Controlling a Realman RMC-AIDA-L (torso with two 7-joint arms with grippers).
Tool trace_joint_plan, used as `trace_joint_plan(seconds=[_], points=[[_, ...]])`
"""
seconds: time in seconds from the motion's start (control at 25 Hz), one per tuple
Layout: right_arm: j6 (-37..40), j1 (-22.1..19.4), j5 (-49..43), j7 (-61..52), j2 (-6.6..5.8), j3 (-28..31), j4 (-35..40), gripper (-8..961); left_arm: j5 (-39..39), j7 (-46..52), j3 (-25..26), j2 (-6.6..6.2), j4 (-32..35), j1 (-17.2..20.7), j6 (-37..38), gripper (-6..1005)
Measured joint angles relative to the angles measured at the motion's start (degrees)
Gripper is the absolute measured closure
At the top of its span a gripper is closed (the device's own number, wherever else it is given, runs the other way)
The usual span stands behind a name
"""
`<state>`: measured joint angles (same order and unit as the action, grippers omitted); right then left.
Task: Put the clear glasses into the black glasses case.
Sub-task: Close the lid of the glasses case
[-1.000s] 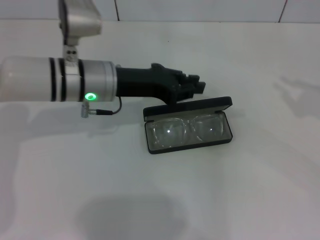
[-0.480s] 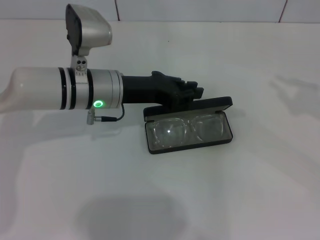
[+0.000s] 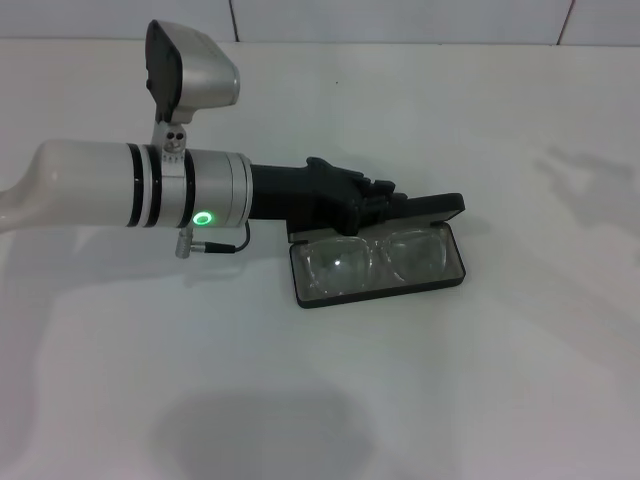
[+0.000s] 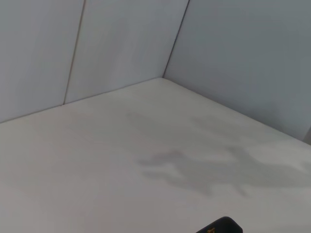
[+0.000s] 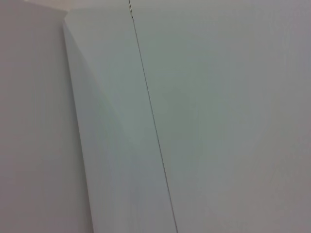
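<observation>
Head view: the clear glasses (image 3: pixel 378 262) are lying folded inside the black glasses case (image 3: pixel 382 285), lenses side by side on the lining, filling the tray from end to end. The case is sitting open on the white table (image 3: pixel 420 400), a little right of centre, its lid (image 3: pixel 440 205) standing up along the far edge. The left gripper (image 3: pixel 385 198) is reaching in from the left, hanging low over the back of the case and overlapping the lid's left half; whether it is touching the lid cannot be told. Its dark fingers are bunched together at the tip, but whether the jaws are pressed together or slightly apart cannot be told from this angle. Behind it, the arm's silver wrist is showing a green light (image 3: pixel 204 217) and a short black cable looping beneath. The left wrist view is catching only a dark corner of the case (image 4: pixel 221 226) against table and wall. The right gripper is appearing in no view; its wrist camera is facing a blank white wall (image 5: pixel 218 121).
</observation>
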<state>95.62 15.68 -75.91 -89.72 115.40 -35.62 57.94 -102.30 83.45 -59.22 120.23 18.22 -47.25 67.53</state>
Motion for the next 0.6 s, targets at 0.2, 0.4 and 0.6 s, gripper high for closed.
trace_joint_plan(seconds=[0.2,0.4,0.6], points=[[0.0,0.1,0.0,0.8,-0.01,-0.1,-0.6,703,-0.1,0.1,-0.2,0.00,-0.8,0.0,0.0,783],[0.0,0.2,0.1,1.0,0.00,-0.1,-1.2,702,0.4,0.0,-2.8,0.03,-1.4,0.1,0.4,782],[0.0,0.4,0.0,1.1,-0.07,-0.2,-1.5,701,0.1,-2.6,-6.1,0.37,-1.5,1.0,3.3,782]])
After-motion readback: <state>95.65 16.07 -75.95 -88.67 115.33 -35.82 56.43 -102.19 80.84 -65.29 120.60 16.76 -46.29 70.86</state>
